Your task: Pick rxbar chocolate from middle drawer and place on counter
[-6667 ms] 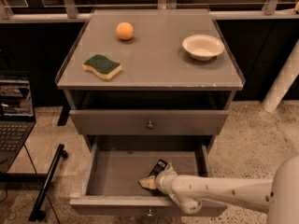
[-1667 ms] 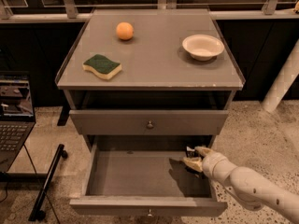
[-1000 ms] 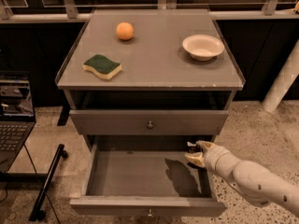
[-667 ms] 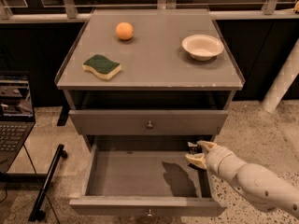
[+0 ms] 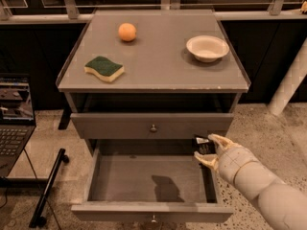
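Observation:
My gripper (image 5: 207,147) hangs over the right rear corner of the open middle drawer (image 5: 144,178), shut on the rxbar chocolate (image 5: 204,144), a small black bar with white markings held between the two cream fingers. The bar is lifted above the drawer floor, just below the closed drawer front above. My white arm (image 5: 259,186) comes in from the lower right. The grey counter (image 5: 158,51) lies above, with its front edge well over the gripper. The drawer's grey floor shows only a shadow.
On the counter sit an orange (image 5: 127,32), a green-and-yellow sponge (image 5: 103,68) and a white bowl (image 5: 207,47). A closed drawer front with a knob (image 5: 153,127) lies above the open one. A laptop (image 5: 13,119) stands at the left, a white pole (image 5: 290,80) at the right.
The gripper has risen from the drawer floor with the bar and shifted right and upward toward the drawer's right rear corner. Objects on the counter have not moved.

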